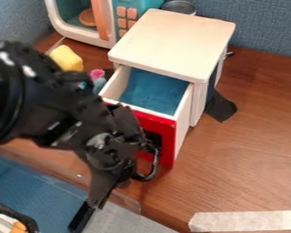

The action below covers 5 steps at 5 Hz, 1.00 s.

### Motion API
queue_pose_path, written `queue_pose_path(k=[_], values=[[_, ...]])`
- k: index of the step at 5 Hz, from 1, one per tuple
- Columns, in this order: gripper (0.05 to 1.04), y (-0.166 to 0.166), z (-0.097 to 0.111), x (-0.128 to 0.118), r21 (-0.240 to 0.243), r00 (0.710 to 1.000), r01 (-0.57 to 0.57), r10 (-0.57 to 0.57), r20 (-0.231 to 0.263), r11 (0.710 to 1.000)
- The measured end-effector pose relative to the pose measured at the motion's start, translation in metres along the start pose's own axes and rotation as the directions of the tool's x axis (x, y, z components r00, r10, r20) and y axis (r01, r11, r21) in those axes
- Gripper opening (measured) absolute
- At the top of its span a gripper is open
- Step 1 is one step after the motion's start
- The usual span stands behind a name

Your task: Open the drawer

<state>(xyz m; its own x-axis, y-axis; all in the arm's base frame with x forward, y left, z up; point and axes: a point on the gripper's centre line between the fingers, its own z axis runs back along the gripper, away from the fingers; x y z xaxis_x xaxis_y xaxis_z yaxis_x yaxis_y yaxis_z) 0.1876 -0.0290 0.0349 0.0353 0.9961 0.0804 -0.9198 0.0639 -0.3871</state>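
Camera view, one, fixed. We look from above, at a steep slant, down onto the wooden desk (251,123). Facing: across the desk towards the blue-grey wall (263,25) along the top edge. Angle on the white cabinet (172,41): high enough that we see its top and down into the drawer (154,93), with the red front (163,132) and one side also in sight. Range: close; the cabinet stands at upper centre, and the black arm (26,100) bulks large at left, nearer to us. Limits: the toy microwave (81,34) cut by the top edge, the pale tape (245,221) by the right and bottom edges; the desk's near edge crosses our lower left on a diagonal.
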Motion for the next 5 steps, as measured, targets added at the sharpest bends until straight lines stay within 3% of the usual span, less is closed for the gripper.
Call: queue_pose_path(k=[5], values=[[0.176, 0.0096, 0.008, 0.0009, 0.002, 1.0, 0.016, -0.016, -0.016, 1.0]])
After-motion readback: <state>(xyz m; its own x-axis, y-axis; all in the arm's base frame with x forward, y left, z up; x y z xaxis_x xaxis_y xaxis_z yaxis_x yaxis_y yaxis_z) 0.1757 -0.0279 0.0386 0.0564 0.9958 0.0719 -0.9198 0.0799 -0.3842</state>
